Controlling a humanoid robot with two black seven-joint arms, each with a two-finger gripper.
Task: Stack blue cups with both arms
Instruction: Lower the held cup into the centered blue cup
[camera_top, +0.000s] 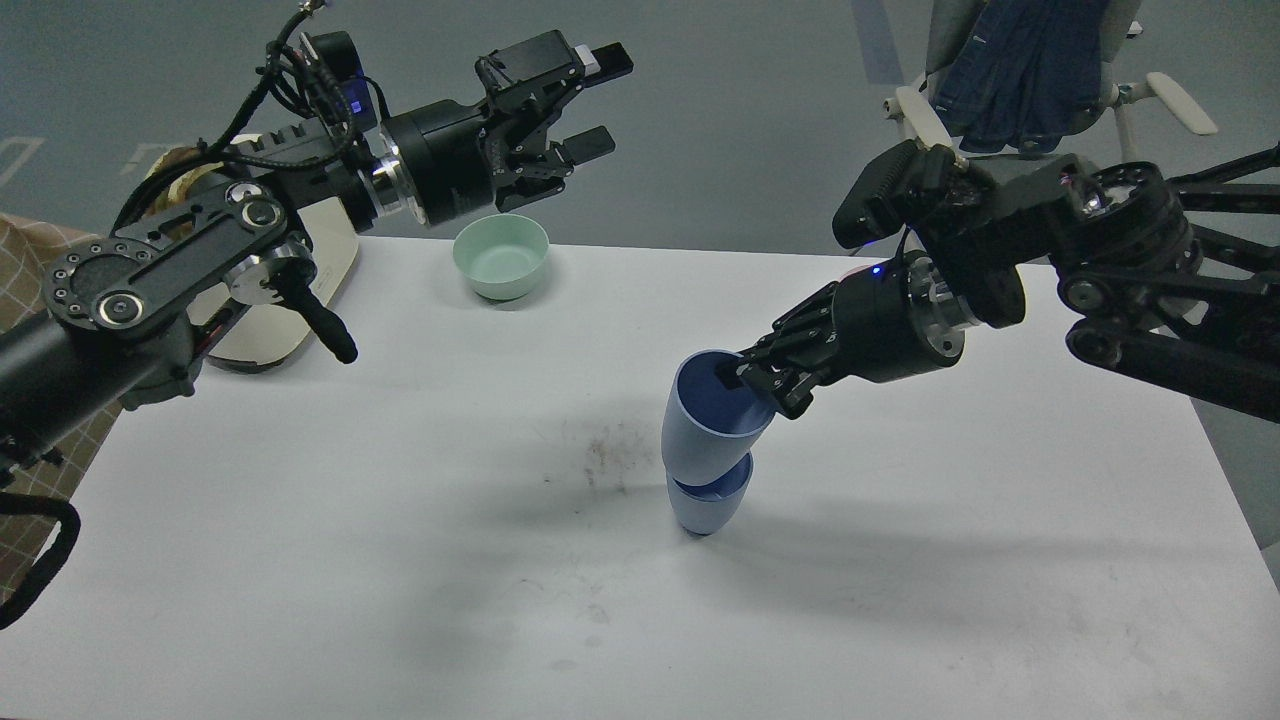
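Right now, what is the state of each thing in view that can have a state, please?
upper blue cup: tilted, base above the lower cup, rim gripped by the right gripper.
lower blue cup: upright on the table, under the upper cup.
right gripper: shut on the upper cup's rim.
left gripper: open, empty, raised.
mint-green bowl: upright, looks empty.

White table (300, 560), mint-green bowl (500, 257), lower blue cup (708, 505), cream board (300, 290) at left edge
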